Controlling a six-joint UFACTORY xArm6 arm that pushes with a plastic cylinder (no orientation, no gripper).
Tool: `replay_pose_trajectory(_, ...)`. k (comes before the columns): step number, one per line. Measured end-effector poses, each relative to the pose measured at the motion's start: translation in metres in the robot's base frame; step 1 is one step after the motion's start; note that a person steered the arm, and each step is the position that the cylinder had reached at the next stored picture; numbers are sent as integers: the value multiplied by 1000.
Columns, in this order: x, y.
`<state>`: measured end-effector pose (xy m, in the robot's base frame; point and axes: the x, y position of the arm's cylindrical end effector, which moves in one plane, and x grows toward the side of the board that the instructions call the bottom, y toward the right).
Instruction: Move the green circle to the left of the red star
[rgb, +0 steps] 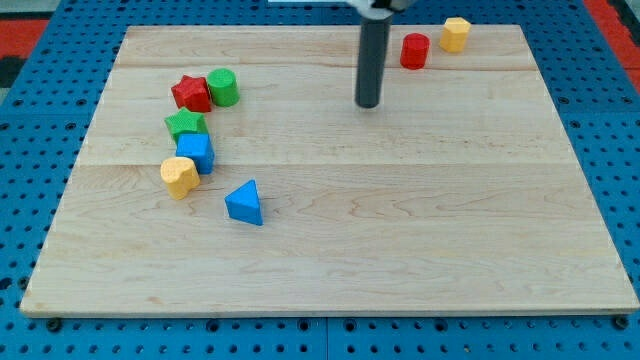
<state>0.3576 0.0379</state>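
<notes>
Camera view has my tip planted on the pale wooden counter up near the view's top, a bit right of centre. No gripper on me at all, just the dark rod, so nothing's being held or squeezed.

The green circle block sits well off to the view's left of my tip and only slightly higher. It's touching the right side of the red star block, so it's on the wrong side for now. I reckon I'd have to swing round it and shove it past the star, probably over the top.

No containers anywhere here. Near me there's just a red cylinder block and a yellow block, up to my right.
</notes>
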Motion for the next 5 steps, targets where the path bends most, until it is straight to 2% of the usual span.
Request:
replay_pose_trajectory(1,10,-35)
replay_pose_trajectory(3,-64,-52)
replay_pose_trajectory(4,-80,-73)
replay_pose_trajectory(5,-92,-124)
